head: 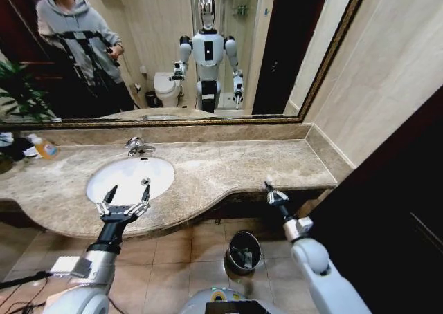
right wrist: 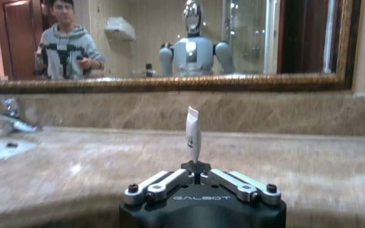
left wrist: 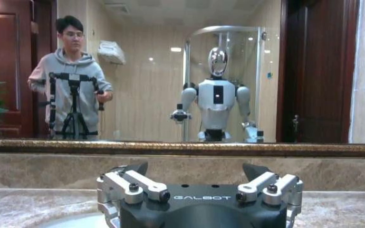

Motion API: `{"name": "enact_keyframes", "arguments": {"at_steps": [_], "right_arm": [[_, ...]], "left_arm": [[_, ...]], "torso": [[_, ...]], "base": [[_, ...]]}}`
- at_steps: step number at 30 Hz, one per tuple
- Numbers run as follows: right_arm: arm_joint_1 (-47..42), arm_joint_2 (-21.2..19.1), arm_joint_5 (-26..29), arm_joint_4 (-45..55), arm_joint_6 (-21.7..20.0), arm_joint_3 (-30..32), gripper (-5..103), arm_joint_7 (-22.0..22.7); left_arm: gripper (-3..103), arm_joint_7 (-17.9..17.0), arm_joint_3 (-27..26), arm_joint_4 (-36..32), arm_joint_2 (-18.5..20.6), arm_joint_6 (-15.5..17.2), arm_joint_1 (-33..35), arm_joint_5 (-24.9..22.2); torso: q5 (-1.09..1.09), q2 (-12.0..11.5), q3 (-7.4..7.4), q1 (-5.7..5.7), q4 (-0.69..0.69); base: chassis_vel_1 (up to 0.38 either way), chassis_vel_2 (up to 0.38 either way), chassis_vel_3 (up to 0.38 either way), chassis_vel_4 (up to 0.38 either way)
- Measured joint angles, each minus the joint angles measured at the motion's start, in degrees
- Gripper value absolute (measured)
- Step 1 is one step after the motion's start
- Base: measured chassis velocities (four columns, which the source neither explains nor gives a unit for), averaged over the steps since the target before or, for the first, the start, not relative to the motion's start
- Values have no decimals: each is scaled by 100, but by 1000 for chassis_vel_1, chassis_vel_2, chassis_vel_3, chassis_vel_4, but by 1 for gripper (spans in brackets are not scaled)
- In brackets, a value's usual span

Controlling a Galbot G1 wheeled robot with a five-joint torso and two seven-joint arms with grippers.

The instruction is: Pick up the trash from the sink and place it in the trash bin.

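The right gripper (right wrist: pixel 195 176), clamped on a white tube (right wrist: pixel 193 133), should swing left and near over the trash bin (head: pixel 244 251) before releasing; the left gripper (head: pixel 123 202) hovers spread at the sink (head: pixel 128 177).

We saw our left gripper (left wrist: pixel 195 172) with its two fingers spread wide apart and nothing between them. It hung above the marble counter (left wrist: pixel 334 211), with a sliver of the white sink (left wrist: pixel 74 222) beside it, facing the mirror (left wrist: pixel 169 71).

Faucet (head: pixel 137 146) crowds sink (head: pixel 166 182) rear.
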Motion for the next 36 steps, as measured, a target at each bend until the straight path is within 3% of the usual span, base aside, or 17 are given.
{"name": "enact_keyframes", "arguments": {"at_steps": [16, 26, 36], "right_arm": [[-57, 647, -1050, -1926, 800, -183, 0, -411], [597, 1093, -1370, -3447, 888, -294, 0, -526], [1069, 1216, -1671, -4637, 1006, -250, 0, -481]], "left_arm": [[100, 0, 0, 0, 0, 0, 0, 0], [100, 0, 0, 0, 0, 0, 0, 0], [100, 0, 0, 0, 0, 0, 0, 0]], "torso": [[1, 0, 1, 0, 0], [1, 0, 1, 0, 0], [2, 0, 1, 1, 0]], "base": [[0, 0, 0, 0], [0, 0, 0, 0], [0, 0, 0, 0]]}}
